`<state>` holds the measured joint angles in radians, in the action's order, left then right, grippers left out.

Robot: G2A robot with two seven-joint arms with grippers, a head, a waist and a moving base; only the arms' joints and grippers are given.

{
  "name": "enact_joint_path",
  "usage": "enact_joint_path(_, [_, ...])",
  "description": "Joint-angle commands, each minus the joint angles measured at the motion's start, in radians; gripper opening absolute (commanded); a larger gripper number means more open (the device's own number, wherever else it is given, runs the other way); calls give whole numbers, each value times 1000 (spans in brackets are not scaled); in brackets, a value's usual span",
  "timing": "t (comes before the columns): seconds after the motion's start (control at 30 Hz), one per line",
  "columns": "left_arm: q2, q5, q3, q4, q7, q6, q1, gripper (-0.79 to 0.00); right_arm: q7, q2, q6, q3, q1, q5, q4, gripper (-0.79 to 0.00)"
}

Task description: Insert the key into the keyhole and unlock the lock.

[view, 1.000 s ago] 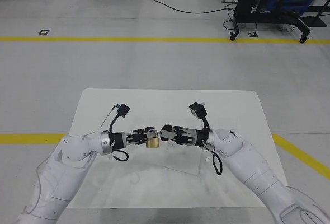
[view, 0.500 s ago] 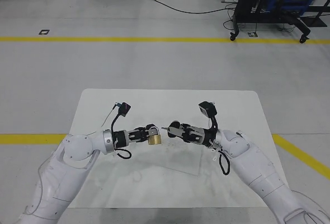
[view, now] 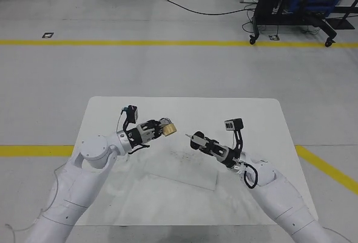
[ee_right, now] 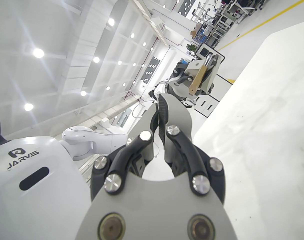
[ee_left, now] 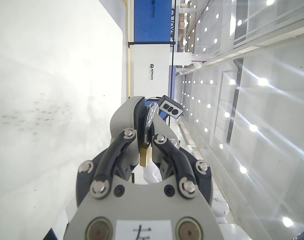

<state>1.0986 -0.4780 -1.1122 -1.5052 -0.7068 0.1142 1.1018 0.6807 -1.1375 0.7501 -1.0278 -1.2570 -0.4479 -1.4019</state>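
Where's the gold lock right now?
In the top view, the lock is held in the left gripper above the middle of the table. There is a gap between it and the right gripper.

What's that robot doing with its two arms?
It is working on a lock above the white table. The left gripper is clamped on a brass padlock. The right gripper is shut on something thin, likely the key. There is a gap between the two, so the key is not in the keyhole.
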Motion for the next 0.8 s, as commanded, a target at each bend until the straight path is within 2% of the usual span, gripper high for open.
enact_joint_path(0.0, [0, 2, 0, 0, -1, 0, 0, -785, -1, 0, 2, 1, 1, 0, 2, -785])
enact_joint_path(0.23, [2, -16, 6, -11, 1, 1, 15, -785, -3, -1, -9, 4, -2, 0, 5, -785])
enact_joint_path(0.3, [3, -22, 4, -25, 12, 7, 21, -785, -38, -4, -86, 16, -1, 42, 23, -785])
enact_joint_path(0.4, [6, -9, 10, -48, 33, 18, 22, -785, -94, -16, -144, 50, -13, 34, 30, -785])
enact_joint_path(0.53, [10, 56, 34, -62, 94, 33, 21, -785, -148, -23, -146, 56, -29, 48, 18, -785])
enact_joint_path(0.77, [27, 145, 105, -74, 163, 52, 7, -785, -280, -22, -185, 21, -85, 164, -61, -785])
